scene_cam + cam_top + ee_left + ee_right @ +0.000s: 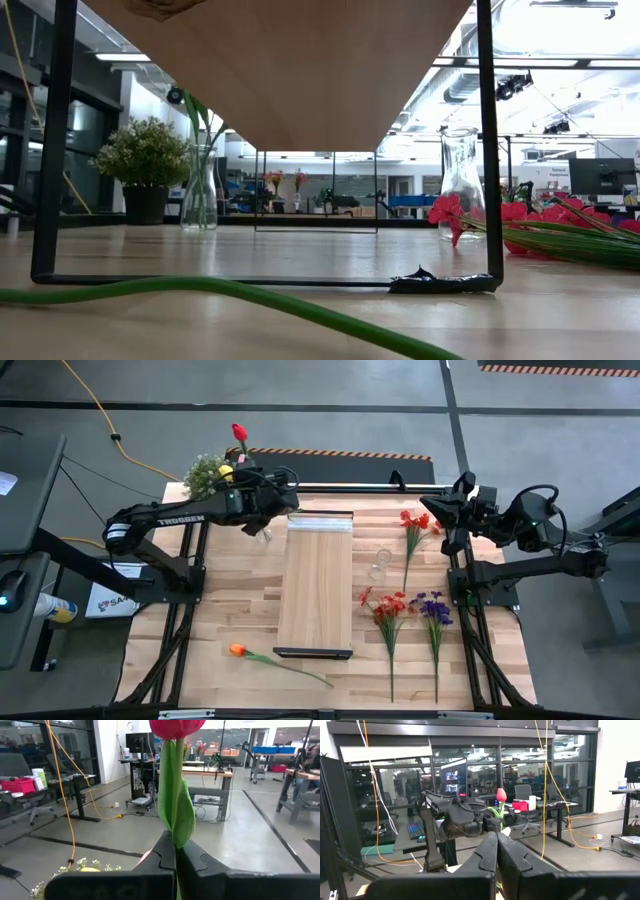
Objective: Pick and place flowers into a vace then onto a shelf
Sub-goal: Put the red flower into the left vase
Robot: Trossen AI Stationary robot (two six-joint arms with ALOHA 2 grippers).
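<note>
My left gripper (246, 462) is over the table's far left corner, shut on a red tulip (239, 432), whose bloom (176, 727) stands above the fingers. A glass vase (200, 190) with green stems in it stands near the shelf's far left corner. The shelf (318, 585), a light wood board on a black frame, sits mid-table; the low view shows its underside (280, 70). An orange tulip (237, 650), red flowers (415, 525), red sprays (390, 605) and a purple cluster (433, 608) lie on the table. My right gripper (441, 510) hangs shut and empty at the far right. My left gripper pinches the red tulip's green stem (175, 837) between its two fingers, just under a leaf. The fingers lie level, point toward the table's far edge and cross the stem. The stem stands upright with the bloom on top. The gripper hides the lower stem.
A bushy potted plant (205, 475) with a yellow bloom (226, 472) beside it stands at the far left corner, close under my left gripper. A second, empty glass carafe (460, 180) stands right of the shelf. The shelf's black frame legs (488, 150) rise from the tabletop.
</note>
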